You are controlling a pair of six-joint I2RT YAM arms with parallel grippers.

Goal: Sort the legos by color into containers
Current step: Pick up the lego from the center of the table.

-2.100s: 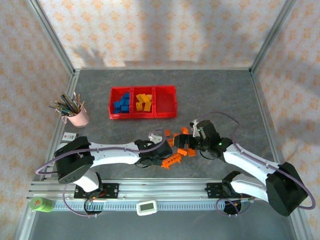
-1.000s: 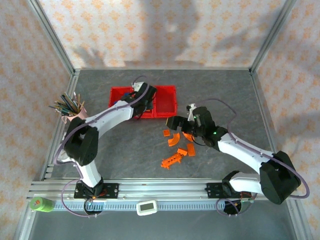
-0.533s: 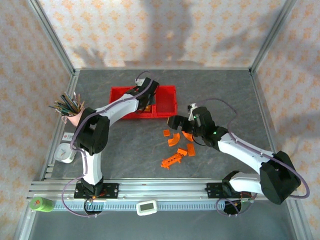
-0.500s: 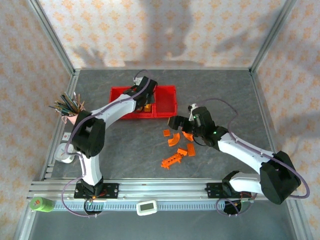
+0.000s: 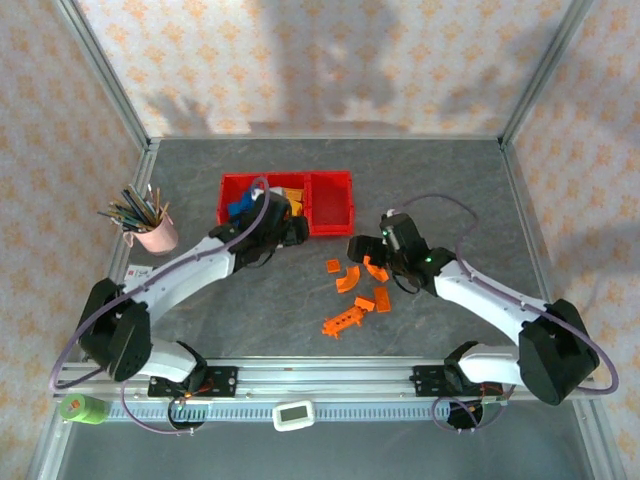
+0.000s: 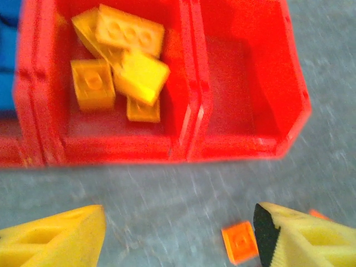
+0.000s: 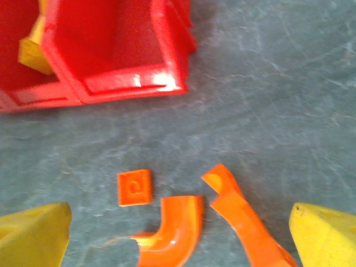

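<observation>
One red tray (image 5: 335,200) of three joined bins sits at the far middle of the table (image 5: 450,180). Its middle bin holds five yellow bricks (image 6: 130,33) in a loose pile. The left bin holds blue bricks (image 5: 238,209), but the left arm covers too many of them to count.

About six orange pieces (image 5: 343,322) lie on the table, near and right of the tray. One is long and toothed, and another is partly hidden under the right claw (image 7: 181,217). That claw is spread wide and holds nothing; two curved pieces and a small square piece (image 7: 134,187) lie below it.

The left claw (image 6: 181,222) has its fingers well apart over bare table, just on the near side of the tray. Its wrist picture is blurred.
</observation>
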